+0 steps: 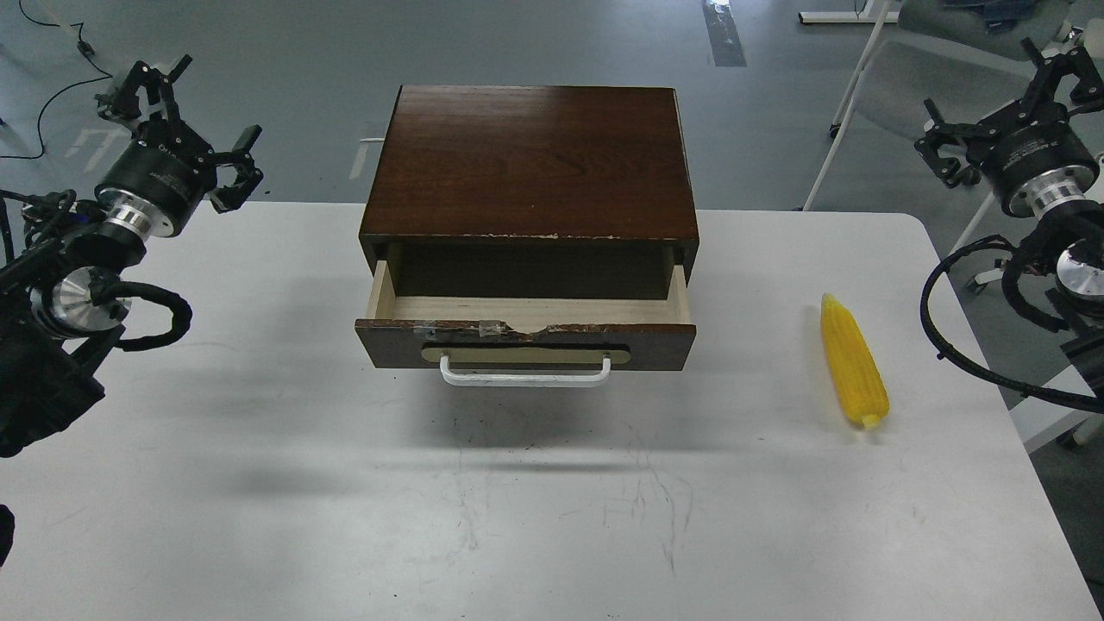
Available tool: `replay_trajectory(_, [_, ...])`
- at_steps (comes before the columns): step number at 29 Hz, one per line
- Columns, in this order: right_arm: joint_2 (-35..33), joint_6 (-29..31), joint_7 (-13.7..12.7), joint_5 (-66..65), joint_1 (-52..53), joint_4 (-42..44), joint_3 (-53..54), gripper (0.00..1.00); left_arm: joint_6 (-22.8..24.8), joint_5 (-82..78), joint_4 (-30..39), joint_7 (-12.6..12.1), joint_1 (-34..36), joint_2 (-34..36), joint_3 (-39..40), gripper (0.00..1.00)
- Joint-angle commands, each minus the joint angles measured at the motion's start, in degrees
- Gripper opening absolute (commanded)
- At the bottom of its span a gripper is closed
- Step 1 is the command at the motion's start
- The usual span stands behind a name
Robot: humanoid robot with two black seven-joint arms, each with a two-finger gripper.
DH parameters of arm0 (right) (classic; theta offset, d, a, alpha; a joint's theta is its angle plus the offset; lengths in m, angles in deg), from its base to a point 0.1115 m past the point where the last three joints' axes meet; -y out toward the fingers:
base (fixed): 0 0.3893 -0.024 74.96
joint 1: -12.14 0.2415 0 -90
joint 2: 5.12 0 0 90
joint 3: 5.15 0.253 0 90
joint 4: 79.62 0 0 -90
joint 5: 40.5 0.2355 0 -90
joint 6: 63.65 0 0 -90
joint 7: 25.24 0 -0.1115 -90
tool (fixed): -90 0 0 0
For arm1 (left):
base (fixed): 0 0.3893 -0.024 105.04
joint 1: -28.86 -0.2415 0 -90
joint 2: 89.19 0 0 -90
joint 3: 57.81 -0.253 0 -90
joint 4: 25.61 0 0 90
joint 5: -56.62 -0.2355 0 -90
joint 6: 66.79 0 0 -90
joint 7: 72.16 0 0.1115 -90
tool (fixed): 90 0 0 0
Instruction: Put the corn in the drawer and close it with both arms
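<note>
The yellow corn (854, 362) lies on the white table (259, 483), to the right of the drawer, with its tip pointing away from me. The drawer (388, 341) is pulled partly out of the dark brown cabinet (530, 159); its pale wood inside shows nothing in it, and its white handle (524, 376) faces me. My left gripper (194, 125) hovers open over the table's far left corner, well away from the drawer. Past the far right edge of the table, my right gripper (1000, 103) hangs open, above and behind the corn. Neither holds anything.
A white chair frame (849, 103) stands on the grey floor behind the table's right corner. Black cables (52, 95) trail over the floor at the far left. The table's right edge runs close beside the corn.
</note>
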Motion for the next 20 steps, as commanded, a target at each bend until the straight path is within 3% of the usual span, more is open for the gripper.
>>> replay_trajectory(1, [0.00,-0.09,0.01,0.01,0.00,0.00,0.01,1.00,0.00,0.07,0.00,-0.27,-0.01,0.09,-0.02,0.98])
replay_trajectory(7, [0.00,-0.17,-0.08,-0.08,-0.09,0.26,-0.34,1.00,0.00,-0.02,-0.08,-0.01,-0.01,-0.18,-0.10,0.98])
replay_trajectory(13, [-1.05,-0.17,-0.43,-0.08,1.93,-0.18,-4.56,1.00,0.00,0.07,-8.69,0.25,0.43,-4.83,0.07,0.98])
replay_trajectory(18, [-6.67,-0.44,-0.34,-1.65,5.97,-0.44,-7.72,1.00,0.00,0.16,-10.81,-0.19,0.69,-5.27,0.25,0.98])
replay_trajectory(20, [-9.13,-0.26,0.18,-8.91,10.26,-1.93,-12.80,1.00,0.00,0.16,-10.81,0.07,0.69,-5.19,0.42,0.98])
